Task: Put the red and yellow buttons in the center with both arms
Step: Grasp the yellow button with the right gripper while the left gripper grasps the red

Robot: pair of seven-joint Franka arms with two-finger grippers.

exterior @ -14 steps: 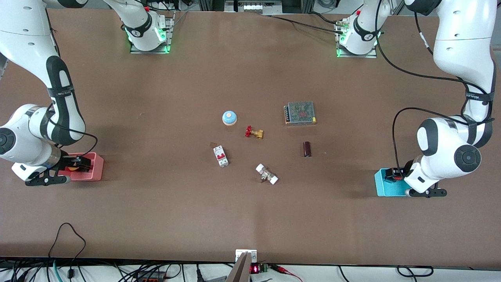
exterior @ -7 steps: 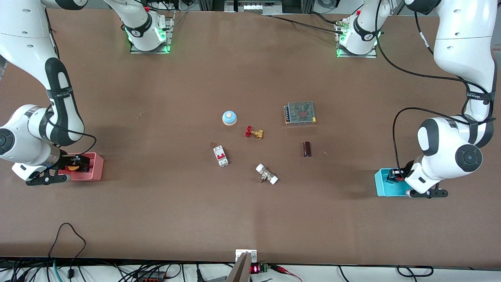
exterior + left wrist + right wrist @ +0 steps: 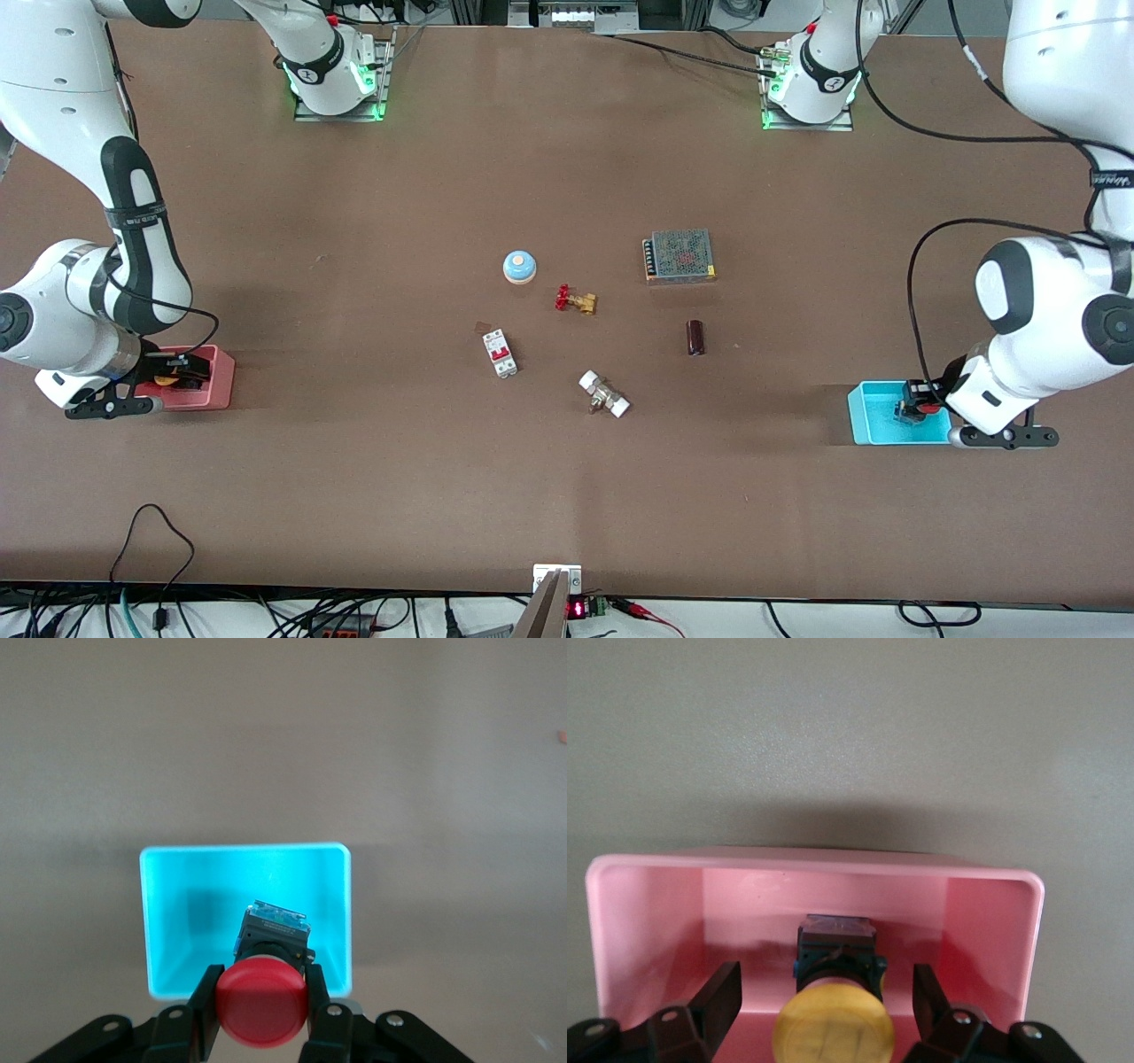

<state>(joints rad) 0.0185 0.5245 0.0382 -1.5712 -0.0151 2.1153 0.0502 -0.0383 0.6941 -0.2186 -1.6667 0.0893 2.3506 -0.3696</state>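
Note:
The red button (image 3: 262, 1002) sits between the fingers of my left gripper (image 3: 262, 1010), which is shut on its cap and holds it over the cyan bin (image 3: 168, 904). In the front view that left gripper (image 3: 912, 409) is over the cyan bin (image 3: 864, 416) at the left arm's end of the table. The yellow button (image 3: 833, 1028) stands in the pink bin (image 3: 992, 921). My right gripper (image 3: 827, 979) is open, with one finger on each side of the button and apart from it. In the front view that right gripper (image 3: 182, 372) is in the pink bin (image 3: 217, 385).
On the brown table's middle lie a blue dome button (image 3: 520, 267), a red-handled brass valve (image 3: 575, 299), a white circuit breaker (image 3: 500, 353), a white-ended fitting (image 3: 604, 394), a dark cylinder (image 3: 695, 338) and a mesh-topped power supply (image 3: 679, 255).
My left arm has risen, with the red button in its gripper over the cyan bin. My right gripper has barely moved.

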